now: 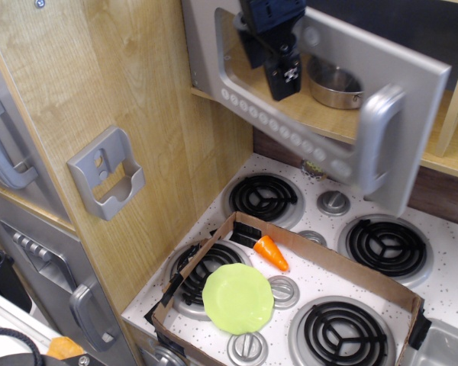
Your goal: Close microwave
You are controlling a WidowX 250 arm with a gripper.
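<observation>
While nearly shut, smooth silver-grey microwave (320, 99).

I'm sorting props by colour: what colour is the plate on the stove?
Lime green; the plate lies in the cardboard tray, clear in the observation.image view.

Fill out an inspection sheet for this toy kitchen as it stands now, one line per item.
Surface: white speckled stovetop with four black coil burners and silver knobs.
Job's things: silver-grey plastic microwave door with clear window, row of round buttons and curved grey handle, most of the way swung in but not flush.
Clutter: shallow cardboard tray on the stove holding a lime-green plate and an orange toy carrot; steel pot seen through the window.
Tool: black tool against the door's front near the window; open.
Cables: black cable in the view's lower left corner.
Surroundings: wooden cabinet side with small grey wall bracket; grey handled doors at left.
</observation>
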